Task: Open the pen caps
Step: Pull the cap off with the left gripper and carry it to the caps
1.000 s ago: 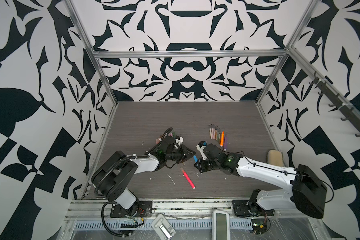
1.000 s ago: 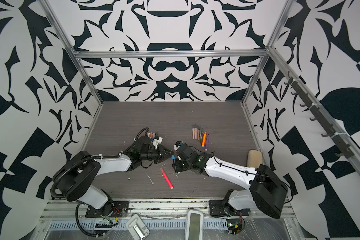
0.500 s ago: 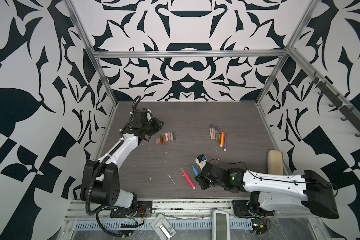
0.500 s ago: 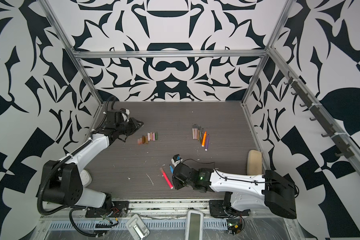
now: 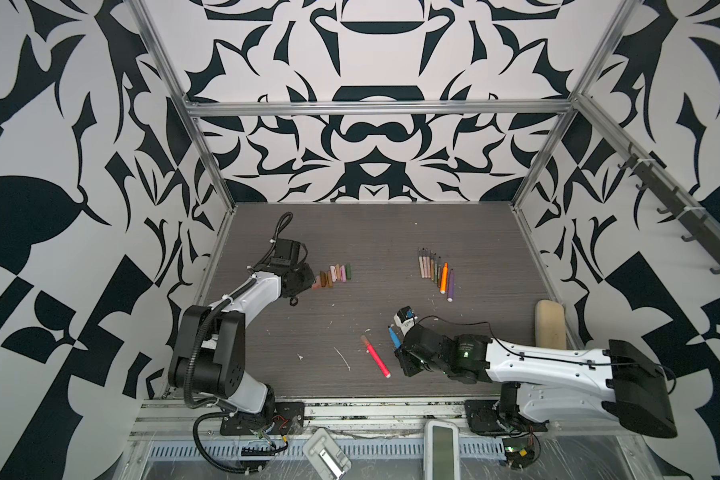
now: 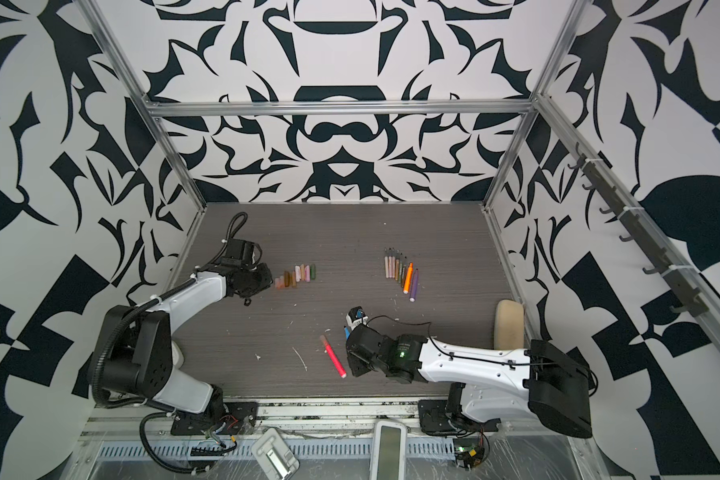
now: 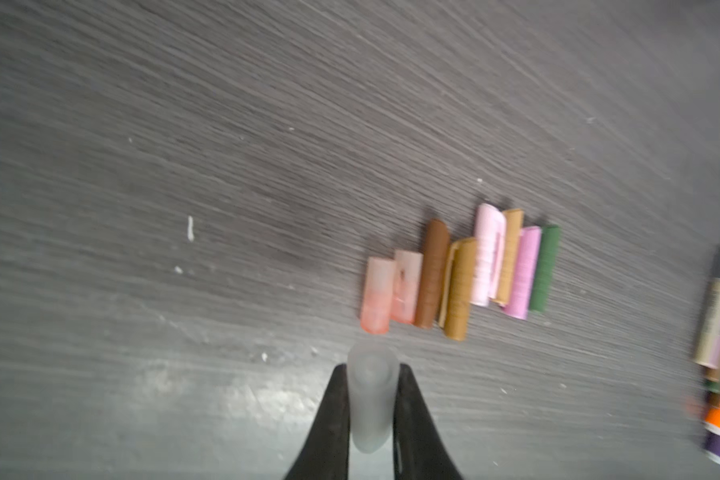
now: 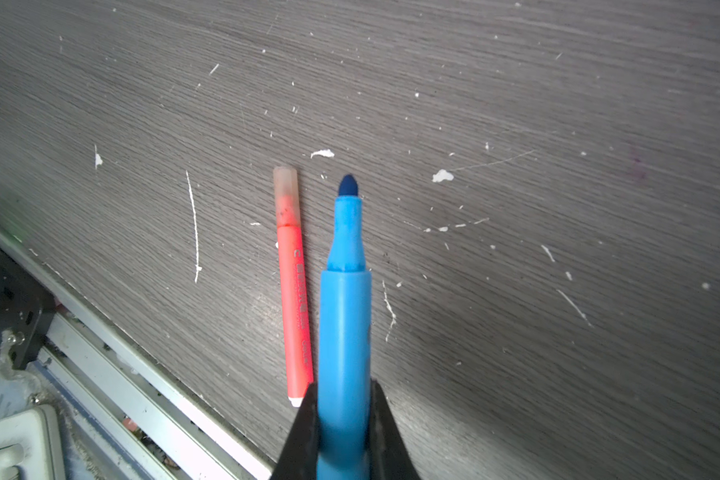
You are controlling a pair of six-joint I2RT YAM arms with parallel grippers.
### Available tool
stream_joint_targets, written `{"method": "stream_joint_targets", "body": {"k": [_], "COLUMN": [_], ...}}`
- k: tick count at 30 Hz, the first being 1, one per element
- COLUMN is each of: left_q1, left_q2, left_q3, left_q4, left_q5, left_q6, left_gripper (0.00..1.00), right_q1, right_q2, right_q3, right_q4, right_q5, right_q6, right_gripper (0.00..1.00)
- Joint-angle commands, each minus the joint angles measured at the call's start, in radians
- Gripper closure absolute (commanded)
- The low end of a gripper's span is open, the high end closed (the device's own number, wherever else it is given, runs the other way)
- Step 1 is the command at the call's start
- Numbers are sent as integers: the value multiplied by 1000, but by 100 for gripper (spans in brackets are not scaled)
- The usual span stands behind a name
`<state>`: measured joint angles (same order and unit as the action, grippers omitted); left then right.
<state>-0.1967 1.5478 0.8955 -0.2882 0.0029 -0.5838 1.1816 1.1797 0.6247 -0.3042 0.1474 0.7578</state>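
My left gripper point(image 7: 370, 368) is shut on a frosted translucent pen cap point(image 7: 370, 399), held just short of the near end of a row of several loose pen caps point(image 7: 462, 274) in peach, brown, tan, pink and green. In both top views that gripper point(image 5: 310, 281) sits at the left end of the cap row point(image 5: 335, 275) point(image 6: 296, 276). My right gripper point(image 8: 344, 384) is shut on an uncapped blue pen point(image 8: 345, 299) with its tip bare, low near the table's front point(image 5: 393, 336). Beside it lies a red pen point(image 8: 294, 299) point(image 5: 375, 356) with its translucent cap point(image 8: 285, 195) on.
Several uncapped pens point(image 5: 437, 272) point(image 6: 402, 272) lie in a row at the back right. A tan block point(image 5: 550, 324) rests by the right wall. White flecks dot the table. The metal front rail point(image 8: 142, 374) runs close to the red pen.
The two grippers were together mid-table a second ago. The left one has since swung away with the cap to the cap row; the right one drew back toward the front with the blue pen.
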Motion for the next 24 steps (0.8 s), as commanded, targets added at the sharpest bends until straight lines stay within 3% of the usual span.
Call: {"method": "stream_joint_targets", "body": {"k": [1,6,12,24], "left_q1": [32,89,134,135], "left_q2": [36,87,153,183], "left_q3": [-33,-21,2,10], "left_q4": [75,107,138,139], "left_q5": [24,103,276,351], "left_q6": [75,99,78,60], "left_gripper": [100,100,100,90], "right_q1": [-3,-2,-3,-3], "right_q2": [-45,-78,-72,-37], "right_q3": [-9,-12,-4,16], "right_q4": [-10,-36,-42,-40], "right_q5": [31,36,36,36], "right_q6": [10,14,18,13], "right_gripper": [100,100,100,100]}}
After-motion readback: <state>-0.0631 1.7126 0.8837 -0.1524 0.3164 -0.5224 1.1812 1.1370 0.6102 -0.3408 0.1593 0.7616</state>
